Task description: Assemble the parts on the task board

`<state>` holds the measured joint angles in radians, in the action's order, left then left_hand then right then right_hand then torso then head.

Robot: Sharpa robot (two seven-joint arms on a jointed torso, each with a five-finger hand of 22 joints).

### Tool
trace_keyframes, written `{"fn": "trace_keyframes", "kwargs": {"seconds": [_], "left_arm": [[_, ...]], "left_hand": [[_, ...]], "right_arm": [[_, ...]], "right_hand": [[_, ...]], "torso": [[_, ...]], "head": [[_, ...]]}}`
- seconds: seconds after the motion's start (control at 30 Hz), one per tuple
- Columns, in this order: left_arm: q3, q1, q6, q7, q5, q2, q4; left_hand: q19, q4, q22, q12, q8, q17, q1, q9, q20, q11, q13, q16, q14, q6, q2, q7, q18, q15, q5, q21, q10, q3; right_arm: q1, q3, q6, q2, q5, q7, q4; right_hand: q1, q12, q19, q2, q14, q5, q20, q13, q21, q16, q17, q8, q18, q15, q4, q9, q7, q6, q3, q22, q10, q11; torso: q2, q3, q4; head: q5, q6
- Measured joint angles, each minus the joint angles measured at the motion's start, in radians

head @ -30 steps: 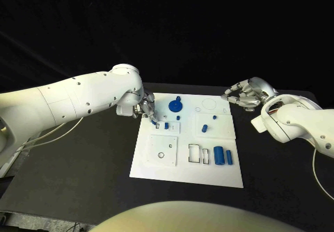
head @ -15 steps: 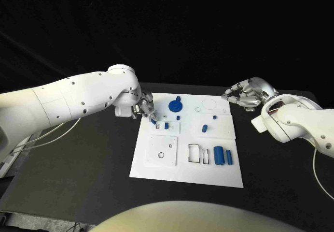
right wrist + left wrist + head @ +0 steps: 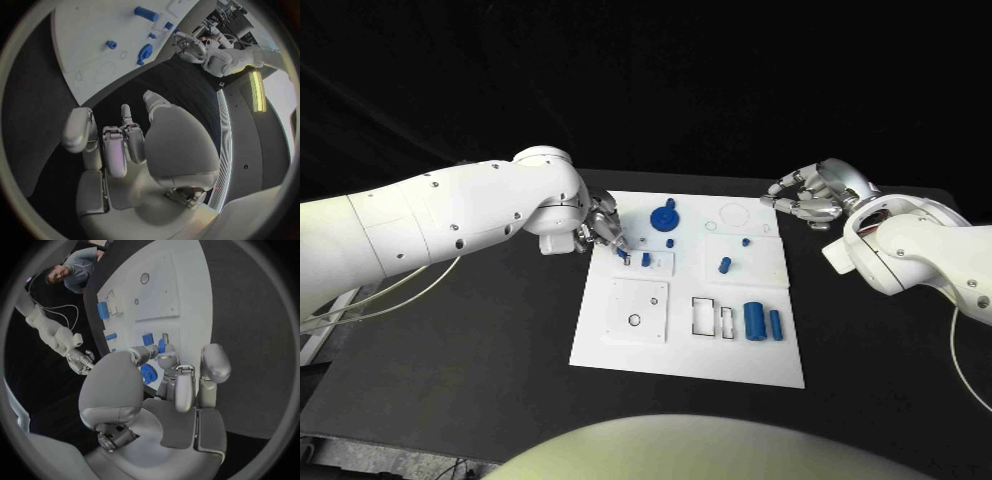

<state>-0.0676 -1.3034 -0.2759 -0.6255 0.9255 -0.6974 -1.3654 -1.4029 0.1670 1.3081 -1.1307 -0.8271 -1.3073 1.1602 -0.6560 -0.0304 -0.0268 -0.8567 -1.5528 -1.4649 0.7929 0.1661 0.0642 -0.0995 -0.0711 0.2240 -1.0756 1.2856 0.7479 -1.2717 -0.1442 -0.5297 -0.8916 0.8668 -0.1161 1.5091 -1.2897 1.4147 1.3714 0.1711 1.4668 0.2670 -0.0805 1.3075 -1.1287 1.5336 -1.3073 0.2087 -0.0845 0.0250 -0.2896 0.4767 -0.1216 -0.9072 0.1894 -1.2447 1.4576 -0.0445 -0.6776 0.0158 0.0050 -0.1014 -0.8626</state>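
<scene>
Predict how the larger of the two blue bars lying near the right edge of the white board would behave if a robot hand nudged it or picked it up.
The larger blue bar looks solid and rounded, so it would probably stay stiff and might roll sideways if nudged. It looks small beside the task board, so it is likely light. Its smooth surface could slip in a loose grip.

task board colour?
White; the task board shows best in the head view, on the black table.

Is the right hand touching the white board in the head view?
No. The right hand hangs beyond the far right corner of the task board, over the black table, holding nothing.
</scene>
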Motion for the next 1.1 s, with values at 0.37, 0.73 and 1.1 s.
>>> {"fn": "trace_keyframes", "kwargs": {"seconds": [0.37,0.73,1.1], "left_arm": [[0.000,0.028,0.066,-0.002,0.086,-0.008,-0.039],[0.000,0.035,0.091,-0.005,0.148,-0.001,-0.046],[0.001,0.038,0.097,-0.009,0.189,0.003,-0.054]], "left_hand": [[0.000,0.006,0.000,-0.011,-0.007,0.000,-0.004,0.000,0.000,-0.002,-0.016,0.000,-0.004,0.001,-0.004,0.001,0.000,-0.004,0.009,-0.008,0.009,0.006],[-0.004,0.010,0.000,-0.019,-0.020,0.000,-0.018,-0.002,0.004,-0.002,-0.024,0.000,0.000,0.002,0.003,0.002,0.000,-0.007,0.035,-0.015,0.016,0.010],[-0.004,0.010,0.000,-0.025,-0.023,0.000,-0.024,-0.014,0.004,-0.002,-0.030,0.000,0.000,0.002,0.008,0.002,0.000,-0.007,0.050,-0.019,0.023,0.010]], "right_arm": [[0.001,0.000,0.000,0.000,0.000,0.000,-0.001],[0.002,0.000,-0.001,0.001,0.000,0.001,0.000],[0.002,0.000,-0.001,0.001,0.000,0.001,0.000]], "right_hand": [[0.000,0.000,0.000,0.000,0.000,0.000,0.000,0.000,0.004,0.000,0.000,0.000,0.000,0.000,0.000,0.000,0.000,0.000,0.000,0.001,0.000,0.000],[0.000,0.000,0.000,0.000,0.000,0.000,0.000,0.000,0.004,0.000,0.000,0.000,0.000,0.000,0.000,0.000,0.000,0.000,0.000,0.002,0.000,0.000],[0.000,0.000,0.000,0.000,0.000,0.000,0.000,0.000,0.004,0.000,0.000,0.000,0.000,0.000,0.000,0.000,0.000,0.000,0.000,0.002,0.000,0.000]], "torso": [[0.000,-0.0012,-0.0010],[-0.002,-0.0006,-0.0026],[-0.003,-0.0006,-0.0028]], "head": [[-0.005,0.002],[-0.007,0.003],[-0.007,-0.001]]}}
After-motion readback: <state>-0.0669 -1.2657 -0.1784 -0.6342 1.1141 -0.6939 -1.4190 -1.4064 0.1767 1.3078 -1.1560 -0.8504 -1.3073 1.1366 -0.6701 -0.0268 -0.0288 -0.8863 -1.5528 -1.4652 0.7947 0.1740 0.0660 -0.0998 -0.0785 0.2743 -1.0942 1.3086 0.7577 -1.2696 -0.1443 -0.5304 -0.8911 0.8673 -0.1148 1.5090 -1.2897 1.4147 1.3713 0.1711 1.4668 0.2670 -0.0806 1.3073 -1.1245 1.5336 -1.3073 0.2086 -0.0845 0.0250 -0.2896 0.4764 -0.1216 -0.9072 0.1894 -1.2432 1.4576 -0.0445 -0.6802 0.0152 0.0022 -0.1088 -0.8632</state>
